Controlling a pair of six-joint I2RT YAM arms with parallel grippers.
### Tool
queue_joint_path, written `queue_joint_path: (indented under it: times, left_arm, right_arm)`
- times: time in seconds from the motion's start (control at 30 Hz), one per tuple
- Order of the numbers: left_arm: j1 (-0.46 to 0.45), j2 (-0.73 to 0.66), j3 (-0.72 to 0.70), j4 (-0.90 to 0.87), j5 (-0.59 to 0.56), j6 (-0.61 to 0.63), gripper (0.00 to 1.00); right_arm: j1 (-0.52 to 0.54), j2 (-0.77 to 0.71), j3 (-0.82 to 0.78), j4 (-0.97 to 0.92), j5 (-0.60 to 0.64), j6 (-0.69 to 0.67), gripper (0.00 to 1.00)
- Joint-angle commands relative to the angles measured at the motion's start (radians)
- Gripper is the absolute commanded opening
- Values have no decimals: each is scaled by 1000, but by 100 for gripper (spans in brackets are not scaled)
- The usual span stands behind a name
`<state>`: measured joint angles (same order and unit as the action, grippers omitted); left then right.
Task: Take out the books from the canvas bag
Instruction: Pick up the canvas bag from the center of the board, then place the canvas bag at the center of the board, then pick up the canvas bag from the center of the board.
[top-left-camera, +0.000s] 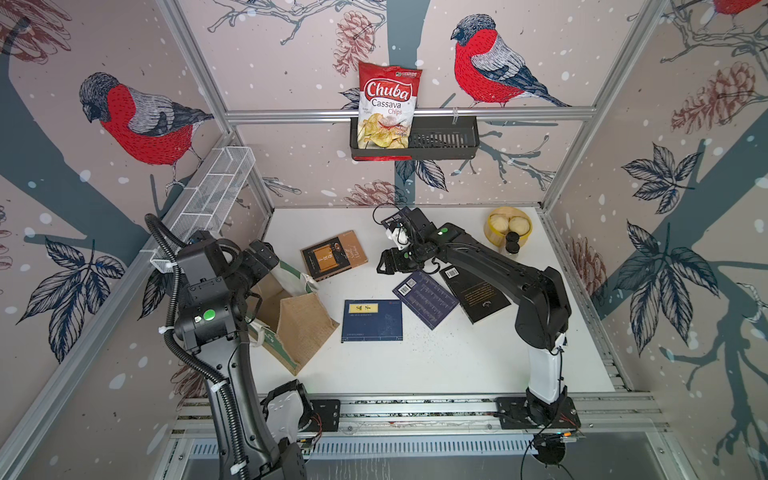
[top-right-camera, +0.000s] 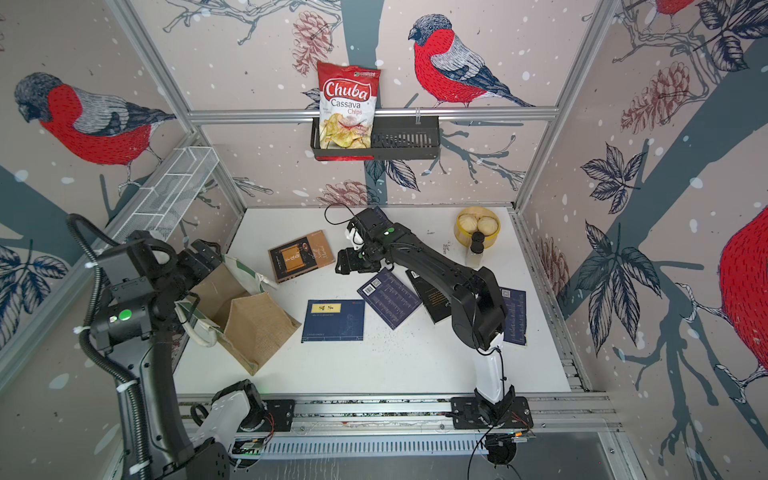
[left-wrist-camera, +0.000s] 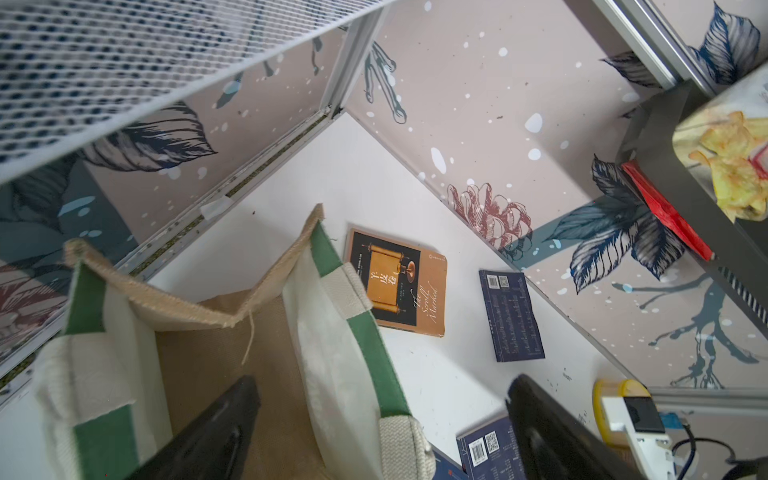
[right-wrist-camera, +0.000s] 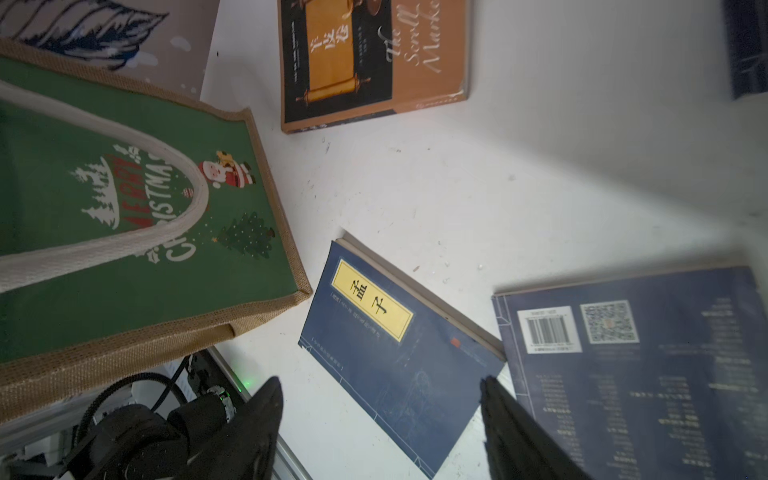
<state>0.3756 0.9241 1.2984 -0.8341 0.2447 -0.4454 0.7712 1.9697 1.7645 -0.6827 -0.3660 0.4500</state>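
The canvas bag (top-left-camera: 305, 328) (top-right-camera: 257, 328) stands open at the table's left, its green printed panel (right-wrist-camera: 124, 216) facing the middle. My left gripper (left-wrist-camera: 384, 415) is open at the bag's mouth: one finger is inside over the tan floor (left-wrist-camera: 199, 353), the other outside, with the white-lined side wall between them. No book shows inside. Several books lie flat on the table: a brown one (top-left-camera: 334, 254), a yellow-labelled navy one (top-left-camera: 372, 320), a navy one with barcode (top-left-camera: 426, 299) and a black one (top-left-camera: 476, 293). My right gripper (top-left-camera: 384, 264) (right-wrist-camera: 380, 399) hangs open and holds nothing, between the brown and navy books.
Another navy book (top-right-camera: 513, 316) lies right of the right arm, and one more (left-wrist-camera: 511, 316) by the back wall. A yellow bowl (top-left-camera: 508, 228) and a dark bottle (top-left-camera: 512, 243) stand back right. A chips bag (top-left-camera: 388, 108) sits in a black basket (top-left-camera: 440, 139); a white wire basket (top-left-camera: 212, 191) hangs left.
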Motion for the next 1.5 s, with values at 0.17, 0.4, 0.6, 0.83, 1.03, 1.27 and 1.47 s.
queue_joint_path:
  times: [0.17,0.4,0.6,0.83,1.03,1.27,1.47]
  left_arm:
    - [-231,48,45,22,-194,-26,92]
    - [-229,32,-65,-19,-204,-60,92]
    - [-230,101,-91,80,-120,-69,93]
    - [-230,153,-167,129,-56,-62,88]
    - [-231,140,-213,136,-34,-70,57]
    - [-230,181,-236,239,-9,-111,0]
    - [-230,283,-126,305,-29,-93,0]
  right_arm:
    - [4,-11,68,5,4,-23,74]
    - [64,3,61,18,10,-14,74]
    - [67,-39,6,8,24,-34,74]
    - [66,-105,-100,24,42,-27,74]
    - [62,-152,-178,51,55,-9,74]
    - [59,-175,-215,61,74,-1,74]
    - [63,-165,-217,76,68,0,74]
